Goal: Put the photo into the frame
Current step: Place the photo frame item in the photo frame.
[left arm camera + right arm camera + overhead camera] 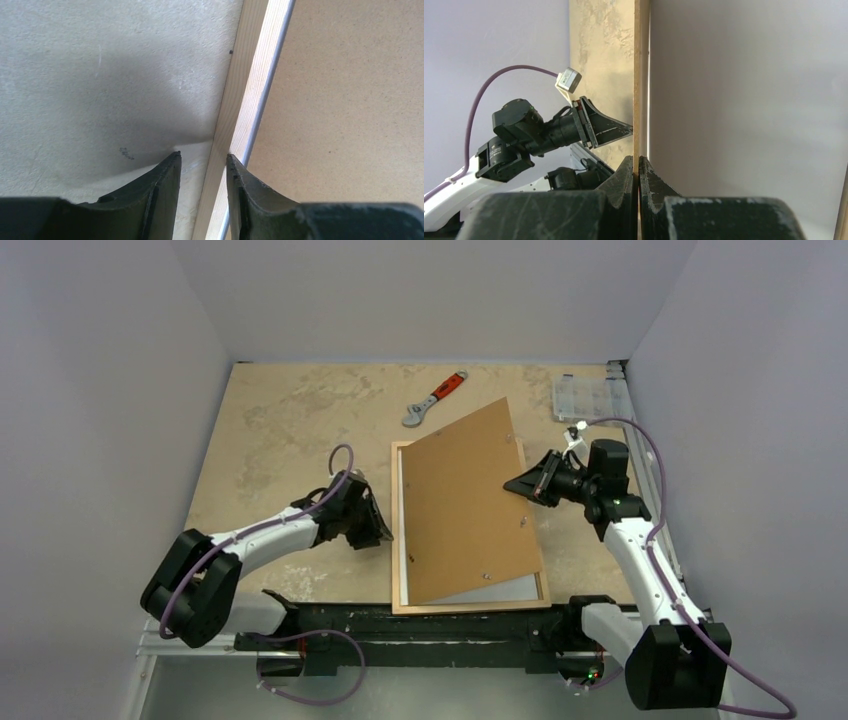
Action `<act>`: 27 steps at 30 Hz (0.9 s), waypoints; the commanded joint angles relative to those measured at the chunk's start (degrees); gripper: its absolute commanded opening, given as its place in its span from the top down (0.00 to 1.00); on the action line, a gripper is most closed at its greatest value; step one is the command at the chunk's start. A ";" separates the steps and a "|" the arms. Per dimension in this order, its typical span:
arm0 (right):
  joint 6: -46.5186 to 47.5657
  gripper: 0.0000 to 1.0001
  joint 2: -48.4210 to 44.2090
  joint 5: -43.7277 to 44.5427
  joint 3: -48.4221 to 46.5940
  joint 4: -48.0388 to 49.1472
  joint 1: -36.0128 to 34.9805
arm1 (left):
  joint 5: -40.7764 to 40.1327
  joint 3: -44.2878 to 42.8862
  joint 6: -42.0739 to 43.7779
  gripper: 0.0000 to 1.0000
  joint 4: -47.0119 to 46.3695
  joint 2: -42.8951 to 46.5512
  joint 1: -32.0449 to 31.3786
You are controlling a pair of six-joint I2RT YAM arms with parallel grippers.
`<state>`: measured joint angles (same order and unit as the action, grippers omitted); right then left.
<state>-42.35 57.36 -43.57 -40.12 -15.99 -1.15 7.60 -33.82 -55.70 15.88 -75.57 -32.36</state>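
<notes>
The light wood frame [470, 608] lies flat at the table's middle. The brown backing board [470, 500] rests askew over it, its right edge raised. My right gripper [512, 483] is shut on that right edge; in the right wrist view the pads [638, 159] pinch the thin board [640, 75]. My left gripper [385, 530] is open at the frame's left side, its jaws [204, 156] astride the wood strip [240, 85] without gripping it. A white strip [500, 590] shows in the frame under the board, perhaps the photo's back. The printed side is hidden.
An orange-handled wrench [434, 398] lies at the back middle. A clear compartment box [585, 397] stands at the back right corner. A black rail [420, 625] runs along the near edge. White walls close in three sides. The left arm [524, 130] shows in the right wrist view.
</notes>
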 commanded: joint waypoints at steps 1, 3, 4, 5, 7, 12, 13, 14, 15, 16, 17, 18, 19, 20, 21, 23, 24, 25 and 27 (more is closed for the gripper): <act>0.51 1.00 -0.94 -0.72 -0.10 1.94 0.42 | -0.44 -2.97 0.84 0.64 -1.28 -2.88 -1.14; 0.58 1.00 -0.69 -0.63 0.29 2.29 0.49 | -0.61 -3.57 0.86 0.65 -1.13 -4.04 -1.45; 0.60 1.00 -0.56 -0.55 0.51 2.54 0.45 | -0.69 -3.75 0.86 0.65 -0.99 -4.42 -1.55; 0.64 1.00 -0.51 -0.44 0.87 2.93 0.45 | -0.96 -4.00 0.81 0.65 -0.76 -4.70 -1.74; 0.45 1.00 -0.40 -0.26 1.73 3.92 0.47 | -1.42 -4.42 1.01 0.66 -0.05 -5.30 -1.85; 1.31 1.00 -0.15 -0.09 2.81 5.52 0.44 | -2.40 -5.18 1.47 0.69 1.69 -6.33 -2.00; 1.57 1.00 -0.08 -0.17 3.02 5.60 0.44 | -2.41 -5.20 1.52 0.70 1.72 -6.35 -1.94; 1.95 1.00 0.02 -0.28 3.29 5.76 0.44 | -2.41 -5.20 1.51 0.70 1.83 -6.44 -1.93; 2.34 1.00 0.14 -0.38 3.58 5.88 0.44 | -2.43 -5.28 1.53 0.71 1.79 -6.49 -1.94; 2.81 1.00 0.27 -0.48 3.81 5.83 0.47 | -2.42 -5.35 1.55 0.71 1.79 -6.52 -2.05; 3.19 1.00 0.40 -0.61 4.06 5.60 0.45 | -2.41 -5.42 1.56 0.71 1.86 -6.55 -2.06; 3.40 1.00 0.38 -0.73 4.42 5.61 0.44 | -2.44 -5.53 1.50 0.72 1.87 -6.64 -2.09; 3.60 1.00 0.44 -0.73 4.82 5.48 0.50 | -2.41 -5.55 1.54 0.72 1.94 -6.73 -2.07; 3.74 1.00 0.46 -0.79 5.17 5.50 0.47 | -2.49 -5.63 1.52 0.72 1.97 -6.78 -2.12; 3.89 1.00 0.60 -0.73 5.55 5.43 0.45 | -2.50 -5.64 1.49 0.72 2.01 -6.84 -2.10; 4.25 1.00 0.98 -0.61 6.22 5.37 0.47 | -2.50 -5.80 1.57 0.72 2.05 -7.00 -2.20; 4.42 1.00 1.15 -0.61 6.50 5.36 0.49 | -2.54 -5.93 1.58 0.72 2.17 -7.01 -2.18; 4.71 1.00 1.37 -0.45 6.82 5.20 0.52 | -2.54 -5.98 1.61 0.72 2.19 -7.15 -2.25; 5.47 1.00 1.72 0.17 7.57 4.84 0.45 | -2.58 -6.15 1.56 0.72 2.32 -7.20 -2.29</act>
<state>-40.34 58.19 -43.07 -34.13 -12.16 -0.30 7.62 -39.00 -55.70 16.40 -81.58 -34.22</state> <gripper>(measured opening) 0.008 0.280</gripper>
